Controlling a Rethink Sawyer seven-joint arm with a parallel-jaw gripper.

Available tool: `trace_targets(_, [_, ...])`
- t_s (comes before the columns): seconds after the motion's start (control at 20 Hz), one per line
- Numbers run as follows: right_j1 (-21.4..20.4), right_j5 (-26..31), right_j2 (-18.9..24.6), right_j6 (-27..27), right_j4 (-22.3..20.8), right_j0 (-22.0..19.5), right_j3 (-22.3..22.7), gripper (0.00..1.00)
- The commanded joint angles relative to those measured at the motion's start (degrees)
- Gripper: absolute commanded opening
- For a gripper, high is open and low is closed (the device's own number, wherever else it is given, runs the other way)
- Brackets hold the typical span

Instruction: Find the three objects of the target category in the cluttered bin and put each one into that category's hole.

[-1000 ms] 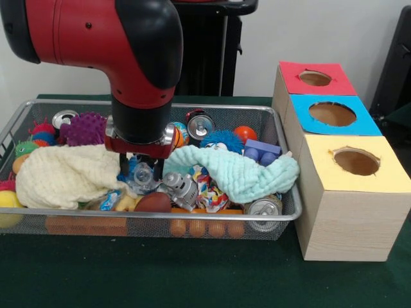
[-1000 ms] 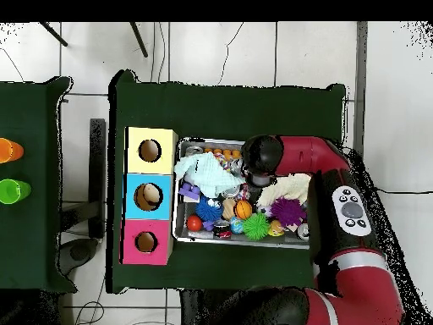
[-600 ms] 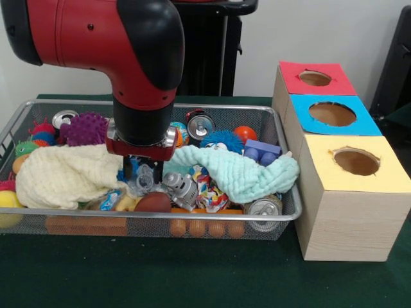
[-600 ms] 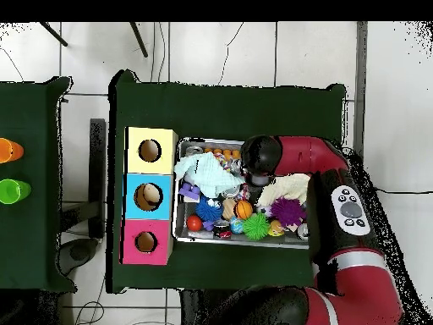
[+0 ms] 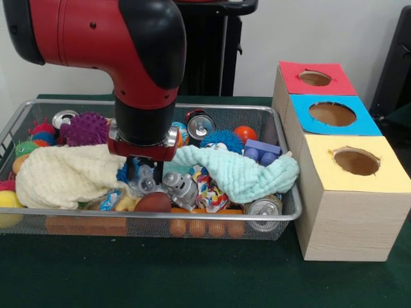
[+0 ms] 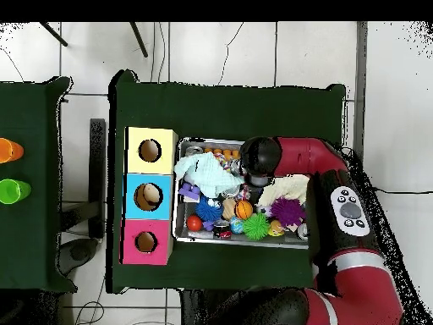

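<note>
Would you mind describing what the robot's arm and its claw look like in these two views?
The arm is glossy red with rounded black joint sections and small dark screw holes. A silver ring with a red band circles the wrist. The dark claw shows beneath it. Overhead, a grey button panel sits on a link.

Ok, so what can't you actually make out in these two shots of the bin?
- Gripper: front view, tucked under the arm's wrist among the clutter; overhead, the arm covers it. Open or shut is unclear.
- Under the cream cloth and mint cloth: whatever lies beneath is hidden in both views.
- Inside the box holes, such as the yellow one: contents not visible in the front view, too small overhead.
- Yellow ball: cut off by the front view's left edge.
</note>
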Motion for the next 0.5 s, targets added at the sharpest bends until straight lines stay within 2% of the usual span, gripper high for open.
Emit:
trace_targets(0.05, [-3.2, 1.0, 2.8, -1.2, 3.3, -0.3, 9.1, 0.00])
trace_targets(0.2, [-6.4, 3.9, 3.1, 0.3, 6.7, -0.3, 14.4, 0.00])
trace_targets(0.3, [-7.2, 7.3, 4.6, 0.4, 11.0, -1.5, 18.7, 0.00])
trace_targets(0.5, [-8.2, 4.8, 5.8, 2.1, 15.6, -2.0, 24.6, 0.00])
